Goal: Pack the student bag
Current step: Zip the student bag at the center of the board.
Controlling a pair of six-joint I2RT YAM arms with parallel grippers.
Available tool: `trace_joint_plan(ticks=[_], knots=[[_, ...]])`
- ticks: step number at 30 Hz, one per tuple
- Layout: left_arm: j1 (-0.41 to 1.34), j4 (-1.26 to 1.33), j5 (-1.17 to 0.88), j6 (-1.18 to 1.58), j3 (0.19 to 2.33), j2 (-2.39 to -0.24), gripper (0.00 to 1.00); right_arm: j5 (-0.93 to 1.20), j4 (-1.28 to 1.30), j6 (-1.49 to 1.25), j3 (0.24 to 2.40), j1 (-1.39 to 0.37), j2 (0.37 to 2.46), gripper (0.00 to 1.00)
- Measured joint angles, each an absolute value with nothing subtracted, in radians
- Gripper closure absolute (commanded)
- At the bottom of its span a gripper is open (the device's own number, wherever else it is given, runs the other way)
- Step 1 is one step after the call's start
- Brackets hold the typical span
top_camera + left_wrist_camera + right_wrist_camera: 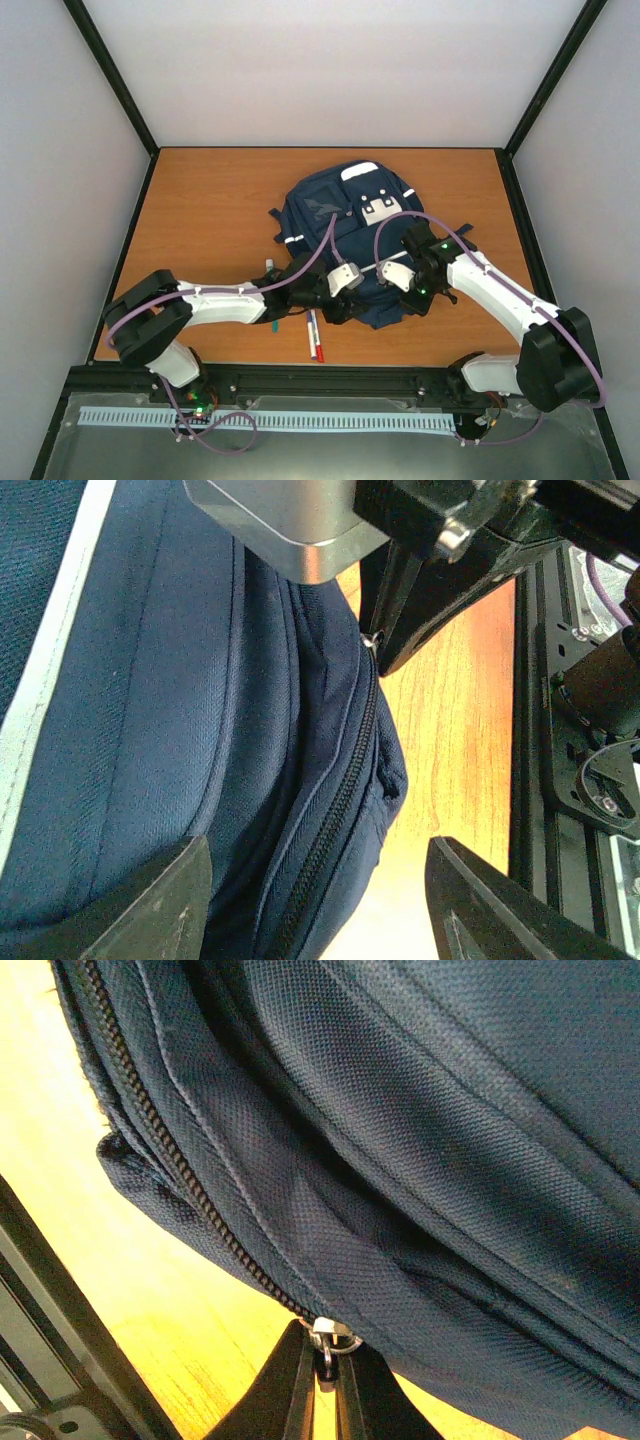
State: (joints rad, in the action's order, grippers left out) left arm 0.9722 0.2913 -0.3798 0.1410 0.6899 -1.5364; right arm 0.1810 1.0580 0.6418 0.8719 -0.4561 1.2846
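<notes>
An orange-brown wooden table stands inside white walls with a black frame; the large navy blue fabric backpack with a thin white stripe lies flat near the table's middle; both tools meet at the backpack's near edge; the right gripper is pinched closed on the small metal zipper pull at the backpack's near corner, the black zipper running away from it; the left gripper stands spread, its fingers astride that same corner, one on the fabric side, the other over bare wood; a red-and-white pen lies just beside the backpack's near edge
</notes>
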Motion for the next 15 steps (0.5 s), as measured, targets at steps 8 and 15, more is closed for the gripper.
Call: trace_joint_plan(ticks=[8, 15], knots=[[0.981, 0.413, -0.418, 0.097, 0.698, -1.649, 0.49, 0.192, 1.061, 0.621, 0.876, -0.456, 1.304, 0.97], [1.011, 0.435, -0.384, 0.052, 0.716, -1.71, 0.77, 0.208, 1.067, 0.608, 0.889, -0.456, 1.336, 0.97]])
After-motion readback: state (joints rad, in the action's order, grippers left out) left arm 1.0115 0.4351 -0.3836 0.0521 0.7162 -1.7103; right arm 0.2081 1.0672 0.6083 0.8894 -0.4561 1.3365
